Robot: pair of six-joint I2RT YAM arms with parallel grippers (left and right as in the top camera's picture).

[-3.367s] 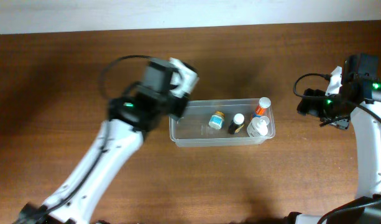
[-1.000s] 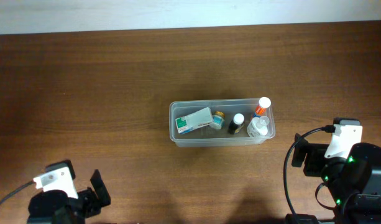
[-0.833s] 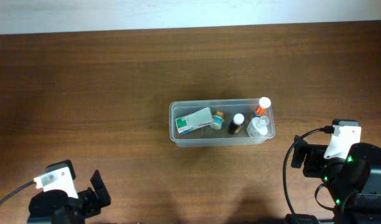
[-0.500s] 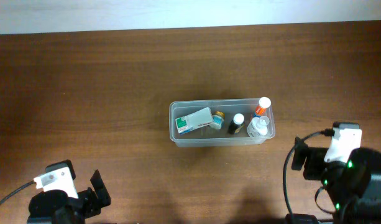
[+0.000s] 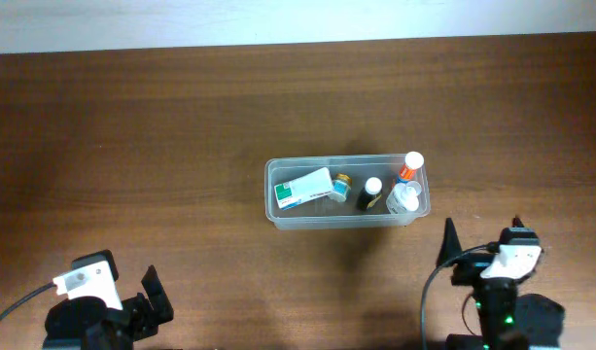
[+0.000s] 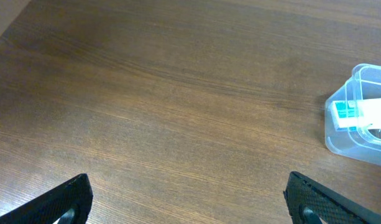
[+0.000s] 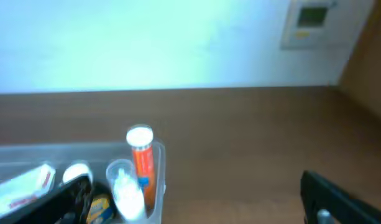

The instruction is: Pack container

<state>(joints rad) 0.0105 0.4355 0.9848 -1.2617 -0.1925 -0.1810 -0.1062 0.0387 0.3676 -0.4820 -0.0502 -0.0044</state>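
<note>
Container w/ bottles + box inside; left gripper, right gripper both wide apart, empty.

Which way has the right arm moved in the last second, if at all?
Yes. The right arm has pulled back toward the near table edge and slightly left, a little closer to the container.

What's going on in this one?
Nothing is being handled at this moment. Both arms sit at the near edge of the table, with the left tool and right tool open and empty. The clear container stands mid-table, holding a green-and-white box, a small jar, a dark bottle, a clear bottle and an orange tube. Packing looks finished.
</note>
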